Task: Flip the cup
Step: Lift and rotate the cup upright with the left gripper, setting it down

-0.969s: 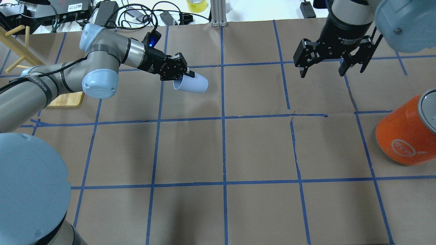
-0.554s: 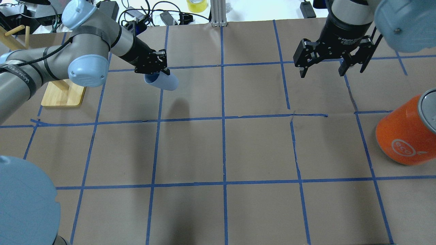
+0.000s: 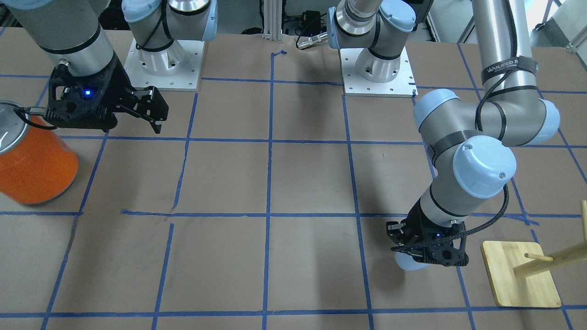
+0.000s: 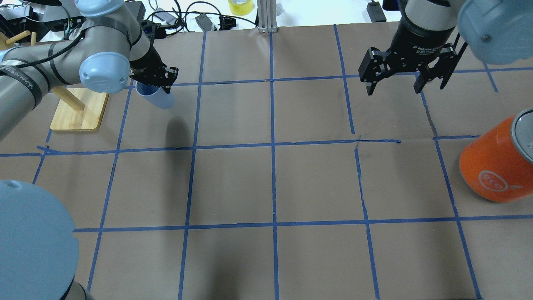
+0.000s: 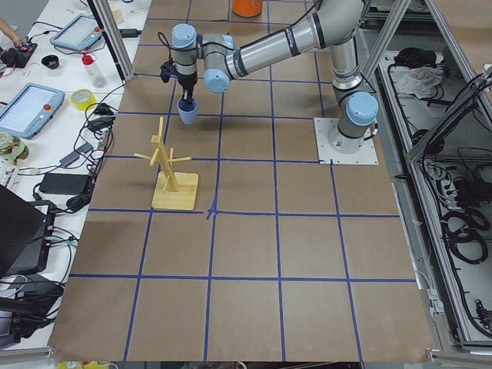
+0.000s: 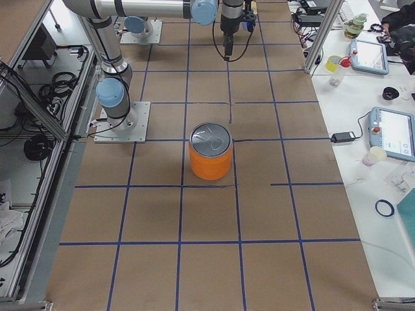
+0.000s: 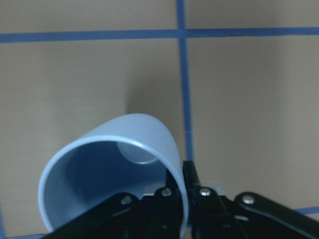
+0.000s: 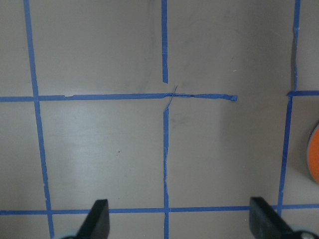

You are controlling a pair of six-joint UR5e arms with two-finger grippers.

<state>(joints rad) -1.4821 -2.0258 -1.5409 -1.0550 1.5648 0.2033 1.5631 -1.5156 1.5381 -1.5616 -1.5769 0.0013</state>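
The cup (image 4: 157, 96) is a small pale blue tumbler. My left gripper (image 4: 152, 83) is shut on its rim and holds it above the table at the far left, mouth tilted up toward the wrist. The left wrist view looks into the cup (image 7: 114, 174), one finger inside and one outside the wall. The cup also shows in the front-facing view (image 3: 409, 262) under the left gripper (image 3: 429, 250) and in the left side view (image 5: 187, 111). My right gripper (image 4: 402, 81) is open and empty, high over the far right of the table; it also shows in the front-facing view (image 3: 153, 114).
A large orange can (image 4: 497, 160) with a silver top stands at the right edge. A wooden peg rack (image 4: 77, 106) on a square base stands just left of the cup. Cables and boxes lie beyond the far table edge.
My left arm has carried the cup to the left, from near the table's middle line toward the wooden rack, and turned it from lying sideways to mouth tilted upward. The right arm has not moved.
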